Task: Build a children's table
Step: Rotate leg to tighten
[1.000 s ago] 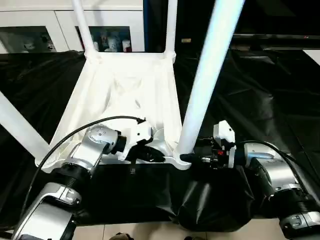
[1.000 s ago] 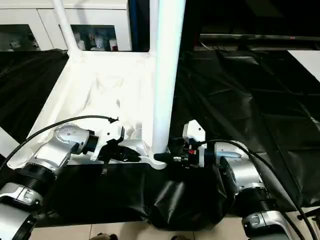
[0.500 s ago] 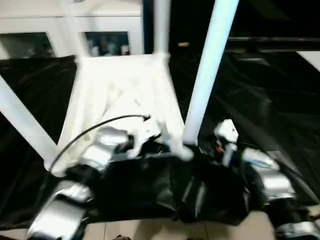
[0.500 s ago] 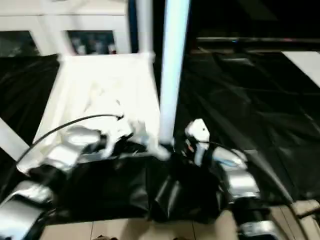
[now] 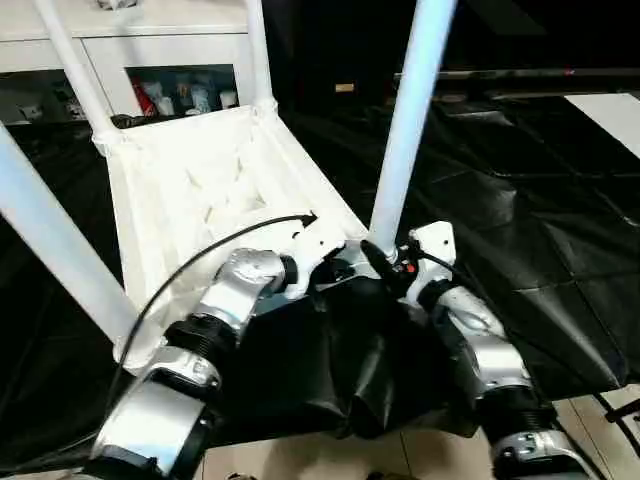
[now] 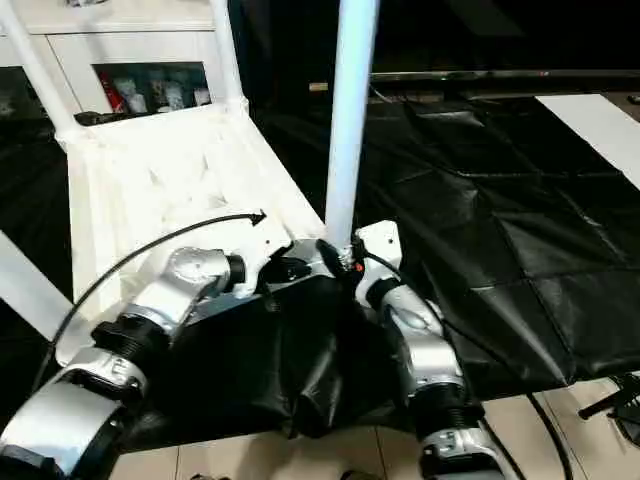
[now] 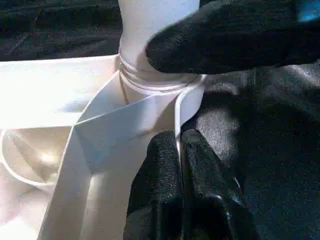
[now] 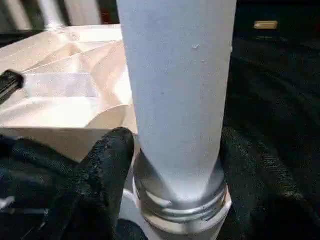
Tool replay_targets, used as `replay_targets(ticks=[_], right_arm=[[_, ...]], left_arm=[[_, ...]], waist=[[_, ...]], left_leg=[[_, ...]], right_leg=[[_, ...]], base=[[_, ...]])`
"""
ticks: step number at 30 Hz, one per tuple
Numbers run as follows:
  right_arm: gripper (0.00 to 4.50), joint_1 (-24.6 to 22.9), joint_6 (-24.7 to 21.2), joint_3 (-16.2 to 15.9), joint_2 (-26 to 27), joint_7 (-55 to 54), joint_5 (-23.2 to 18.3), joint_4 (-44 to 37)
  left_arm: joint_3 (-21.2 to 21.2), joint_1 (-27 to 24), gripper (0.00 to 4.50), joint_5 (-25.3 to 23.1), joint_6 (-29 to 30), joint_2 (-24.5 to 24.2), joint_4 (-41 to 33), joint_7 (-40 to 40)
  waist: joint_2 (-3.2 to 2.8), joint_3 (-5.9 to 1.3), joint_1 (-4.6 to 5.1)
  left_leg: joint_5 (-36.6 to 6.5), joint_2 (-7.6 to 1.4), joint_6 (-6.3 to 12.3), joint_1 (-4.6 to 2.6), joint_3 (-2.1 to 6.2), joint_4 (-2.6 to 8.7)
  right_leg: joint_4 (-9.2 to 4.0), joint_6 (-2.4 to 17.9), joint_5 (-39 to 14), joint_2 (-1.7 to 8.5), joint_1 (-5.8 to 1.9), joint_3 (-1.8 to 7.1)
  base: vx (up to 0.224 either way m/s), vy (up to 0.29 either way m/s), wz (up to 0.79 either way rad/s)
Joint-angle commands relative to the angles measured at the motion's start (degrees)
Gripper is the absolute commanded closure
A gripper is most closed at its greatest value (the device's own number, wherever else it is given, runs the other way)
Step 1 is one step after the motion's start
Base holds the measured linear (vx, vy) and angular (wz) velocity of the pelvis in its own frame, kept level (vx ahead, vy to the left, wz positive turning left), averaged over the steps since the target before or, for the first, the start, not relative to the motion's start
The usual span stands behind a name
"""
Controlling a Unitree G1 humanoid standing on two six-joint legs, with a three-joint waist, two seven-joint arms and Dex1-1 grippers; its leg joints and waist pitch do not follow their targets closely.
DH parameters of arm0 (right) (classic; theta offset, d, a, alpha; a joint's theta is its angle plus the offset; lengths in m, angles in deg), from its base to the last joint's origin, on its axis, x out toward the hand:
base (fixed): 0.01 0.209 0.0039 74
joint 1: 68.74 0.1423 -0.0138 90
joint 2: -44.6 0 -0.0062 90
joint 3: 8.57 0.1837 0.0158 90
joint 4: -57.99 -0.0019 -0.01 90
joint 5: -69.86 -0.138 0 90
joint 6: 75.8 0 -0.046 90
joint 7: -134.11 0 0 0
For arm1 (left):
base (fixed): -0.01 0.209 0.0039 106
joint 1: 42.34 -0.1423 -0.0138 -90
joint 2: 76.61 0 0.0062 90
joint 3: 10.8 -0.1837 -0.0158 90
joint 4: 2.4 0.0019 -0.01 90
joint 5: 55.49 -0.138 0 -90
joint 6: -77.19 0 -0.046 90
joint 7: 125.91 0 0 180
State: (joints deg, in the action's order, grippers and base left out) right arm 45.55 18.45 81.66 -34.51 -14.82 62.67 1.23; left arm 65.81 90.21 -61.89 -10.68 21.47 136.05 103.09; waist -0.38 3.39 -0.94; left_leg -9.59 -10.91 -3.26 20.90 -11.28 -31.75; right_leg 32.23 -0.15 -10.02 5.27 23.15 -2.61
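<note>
Right wrist view showed the right end effector (image 8: 172,165) spread around the leg (image 8: 175,90); left end effector (image 7: 177,150) pinched the tabletop rim (image 7: 150,110). Cross-threading risked a crooked leg.

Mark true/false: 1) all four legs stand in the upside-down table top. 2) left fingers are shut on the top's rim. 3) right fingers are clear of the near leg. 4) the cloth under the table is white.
1) True: four legs stand up from the table top.
2) True: the left gripper has its fingers shut on the rim wall beside the corner socket.
3) False: the right gripper straddles the near leg at its base.
4) False: the cloth is black.
</note>
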Motion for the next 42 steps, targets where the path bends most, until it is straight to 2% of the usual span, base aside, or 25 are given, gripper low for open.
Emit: replay_targets(ticks=[1,4,5,6,7,8,9,11,14,16,18,19,21,26,28,30,31,32,33,34,35,37,38,40,42], right_arm=[[1.32,-0.68,-1.80,-5.49,-0.19,9.00,-0.73,-0.82],[1.32,-1.92,-4.53,-8.00,-5.80,22.53,-3.22,-4.32],[1.32,-2.29,-4.73,-9.06,-7.64,26.23,-3.48,-5.17],[1.32,-2.35,-4.75,-9.35,-8.19,27.20,-3.48,-5.32],[1.32,-2.62,-4.82,-10.76,-10.79,31.87,-3.44,-6.03],[1.32,-2.62,-4.82,-10.76,-10.79,31.87,-3.44,-6.03],[1.32,-2.58,-4.36,-11.20,-11.90,33.79,-3.25,-6.14],[1.32,-2.16,-4.10,-11.10,-12.69,35.47,-3.36,-6.02],[1.32,-1.79,-4.25,-10.92,-13.19,36.98,-4.00,-6.29],[1.32,-1.88,-4.44,-11.15,-13.56,38.10,-4.41,-6.82],[1.58,-2.08,-4.97,-11.47,-13.85,39.21,-5.02,-7.43],[1.58,-2.08,-5.03,-11.50,-13.88,39.35,-5.11,-7.45],[1.70,-2.18,-4.94,-11.46,-13.85,39.68,-5.16,-7.33],[1.83,-3.08,-5.10,-10.97,-13.08,38.26,-5.39,-7.68],[1.84,-3.44,-4.63,-10.41,-12.26,34.87,-4.33,-7.03],[1.85,-3.35,-4.39,-9.86,-10.96,29.83,-2.60,-5.32],[1.85,-3.29,-4.37,-9.71,-10.46,27.78,-1.85,-4.64],[1.85,-3.13,-4.70,-9.02,-9.33,24.31,-1.29,-3.56],[1.85,-2.86,-4.74,-8.09,-7.85,19.96,-0.67,-2.29],[1.85,-2.61,-4.86,-7.28,-6.68,16.60,-0.36,-1.35],[1.85,-2.56,-4.96,-7.13,-6.48,16.03,-0.33,-1.20],[1.85,-1.49,-6.54,-4.63,-2.96,6.06,0.11,1.65],[1.86,-1.49,-6.54,-4.63,-2.96,6.06,0.11,1.65],[1.86,0.23,-7.89,-2.07,1.66,-5.01,0.33,5.20],[1.86,1.38,-7.38,-2.53,3.41,-7.55,1.19,6.69]], left_arm=[[-1.85,-0.77,4.50,1.18,-2.79,0.29,-1.17,5.28],[-2.69,-3.16,4.50,3.10,-4.36,-3.93,-4.28,14.80],[-2.80,-3.94,4.50,3.90,-4.11,-5.16,-5.52,17.53],[-2.93,-4.20,4.50,4.12,-4.08,-5.62,-5.92,18.56],[-3.57,-5.46,4.50,5.13,-3.96,-7.85,-7.78,23.51],[-3.57,-5.46,4.50,5.13,-3.96,-7.85,-7.78,23.51],[-3.83,-6.10,4.50,5.61,-3.69,-8.98,-8.76,25.68],[-4.02,-6.88,4.50,6.40,-3.36,-10.28,-10.01,28.54],[-4.20,-7.71,4.50,6.89,-2.84,-11.33,-11.40,30.59],[-4.16,-8.19,4.50,7.15,-2.47,-11.60,-12.29,31.27],[-4.15,-8.41,4.50,7.27,-2.29,-11.65,-12.79,31.36],[-4.13,-8.34,4.50,7.23,-2.35,-11.59,-12.71,31.22],[-4.08,-8.31,4.50,7.22,-2.17,-11.49,-12.80,30.98],[-3.20,-7.51,4.50,6.54,-2.70,-10.15,-11.22,26.76],[-2.52,-6.74,4.50,5.90,-2.64,-8.96,-9.78,23.12],[-1.68,-5.79,4.50,5.39,-2.54,-7.50,-8.31,19.16],[-1.38,-5.38,4.50,5.24,-2.37,-6.95,-7.71,17.76],[-1.17,-4.83,4.50,4.87,-2.16,-6.23,-6.99,15.87],[-1.00,-4.15,4.50,4.42,-1.88,-5.42,-6.24,13.75],[-0.94,-3.68,4.50,4.07,-1.77,-4.84,-5.73,12.29],[-0.91,-3.58,4.50,4.02,-1.74,-4.72,-5.60,12.00],[-0.61,-1.91,4.50,3.10,-1.17,-2.59,-3.34,6.91],[-0.61,-1.91,4.50,3.10,-1.17,-2.59,-3.34,6.91],[-0.32,-0.22,4.50,1.87,-0.46,0.93,-1.12,0.18],[-0.43,-0.03,4.50,1.63,0.09,2.64,-1.13,-1.74]], waist=[[0.95,-2.45,-0.37],[0.97,-2.42,-0.66],[0.83,-2.53,-0.90],[0.86,-2.64,-1.03],[0.77,-2.70,-1.29],[0.76,-2.77,-1.46],[0.57,-2.89,-1.70],[0.46,-3.01,-2.02],[0.43,-3.04,-2.47],[0.39,-2.93,-2.63],[0.43,-2.86,-2.63],[0.24,-2.87,-2.66],[0.39,-2.84,-2.62],[0.39,-2.82,-2.63],[0.56,-2.70,-2.66],[0.67,-2.55,-2.50],[0.97,-2.35,-2.38],[0.90,-2.24,-2.30],[0.94,-2.23,-2.07],[0.95,-2.23,-1.91],[1.06,-2.24,-1.70],[0.95,-2.20,-1.33],[1.04,-2.21,-1.18],[0.97,-2.19,-0.74],[0.99,-2.24,-0.71]], left_leg=[[-20.24,-2.01,3.82,-0.20,1.04,4.15],[-18.39,-2.28,5.20,-0.02,0.92,4.02],[-18.18,-2.39,5.36,-0.40,0.72,3.91],[-17.65,-2.43,5.43,-0.45,0.72,3.83],[-15.59,-2.46,5.71,-0.37,0.58,3.72],[-14.25,-2.56,5.87,-0.27,0.58,3.69],[-11.36,-2.67,6.61,-0.40,0.26,3.35],[-9.11,-2.61,7.18,-0.23,0.18,3.10],[-8.38,-2.63,7.41,-0.56,0.02,2.99],[-9.33,-2.73,6.89,-0.58,0.05,3.05],[-10.47,-2.73,6.32,-0.58,0.09,3.14],[-11.10,-2.75,5.88,-0.67,0.11,3.20],[-11.75,-2.68,5.21,-0.61,0.09,3.22],[-12.21,-2.63,4.61,-0.62,0.13,3.22],[-12.85,-2.59,4.38,-0.60,0.14,3.25],[-14.71,-2.52,3.53,-0.55,0.31,3.44],[-16.20,-2.41,2.99,-0.50,0.43,3.54],[-17.28,-2.34,2.63,-0.54,0.45,3.58],[-19.03,-2.29,1.43,-0.73,0.77,3.72],[-19.56,-2.23,1.22,-0.79,0.76,3.77],[-19.51,-2.15,0.85,-0.50,0.97,3.88],[-19.99,-2.10,0.61,-0.56,1.02,3.91],[-19.93,-2.04,0.55,-0.55,1.02,3.90],[-19.69,-2.02,0.57,-0.35,1.13,3.99],[-19.66,-1.94,0.51,-0.43,1.10,3.93]], right_leg=[[-4.42,10.25,-21.26,2.85,-1.81,1.78],[-4.06,11.29,-18.54,2.80,-1.97,1.87],[-3.94,11.97,-17.28,2.75,-1.73,1.94],[-3.81,12.43,-16.34,2.85,-1.80,1.94],[-3.39,13.33,-13.38,2.72,-1.95,1.91],[-3.06,13.86,-11.48,2.66,-2.18,1.82],[-2.42,15.43,-6.55,2.44,-2.08,1.68],[-1.82,16.64,-3.09,2.51,-2.36,1.61],[-1.70,17.15,-2.03,2.43,-2.25,1.61],[-1.73,17.15,-3.22,2.48,-2.23,1.61],[-1.91,16.68,-5.11,2.57,-2.27,1.67],[-2.05,16.35,-6.41,2.61,-2.23,1.71],[-2.18,16.00,-7.66,2.65,-2.25,1.78],[-2.28,15.38,-8.88,2.64,-2.19,1.86],[-2.49,14.98,-10.02,2.65,-2.05,1.91],[-2.83,13.97,-13.67,2.80,-2.02,1.96],[-3.15,12.93,-17.17,2.89,-1.86,2.04],[-3.38,12.33,-19.41,2.92,-1.66,2.11],[-3.83,10.50,-24.17,3.12,-1.46,2.20],[-3.95,10.20,-25.04,3.05,-1.32,2.19],[-3.96,9.49,-25.80,3.06,-1.55,2.11],[-4.18,8.95,-26.43,2.97,-1.30,2.07],[-4.23,8.82,-26.56,2.94,-1.27,2.07],[-4.21,8.81,-26.14,2.90,-1.25,2.01],[-4.29,8.60,-26.13,2.89,-1.23,1.99]], base=[[0.000,0.000,0.00],[0.000,0.000,0.00],[0.000,0.000,0.00],[0.000,0.000,0.00],[0.000,0.000,0.00],[0.000,0.000,0.00],[0.000,0.000,0.00],[0.000,0.000,0.00],[0.000,0.000,0.00],[0.000,0.000,0.00],[0.000,0.000,0.00],[0.000,0.000,0.00],[0.000,0.000,0.00],[0.000,0.000,0.00],[0.000,0.000,0.00],[0.000,0.000,0.00],[0.000,0.000,0.00],[0.000,0.000,0.00],[0.000,0.000,0.00],[0.000,0.000,0.00],[0.000,0.000,0.00],[0.000,0.000,0.00],[0.000,0.000,0.00],[0.000,0.000,0.00],[0.000,0.000,0.00]])
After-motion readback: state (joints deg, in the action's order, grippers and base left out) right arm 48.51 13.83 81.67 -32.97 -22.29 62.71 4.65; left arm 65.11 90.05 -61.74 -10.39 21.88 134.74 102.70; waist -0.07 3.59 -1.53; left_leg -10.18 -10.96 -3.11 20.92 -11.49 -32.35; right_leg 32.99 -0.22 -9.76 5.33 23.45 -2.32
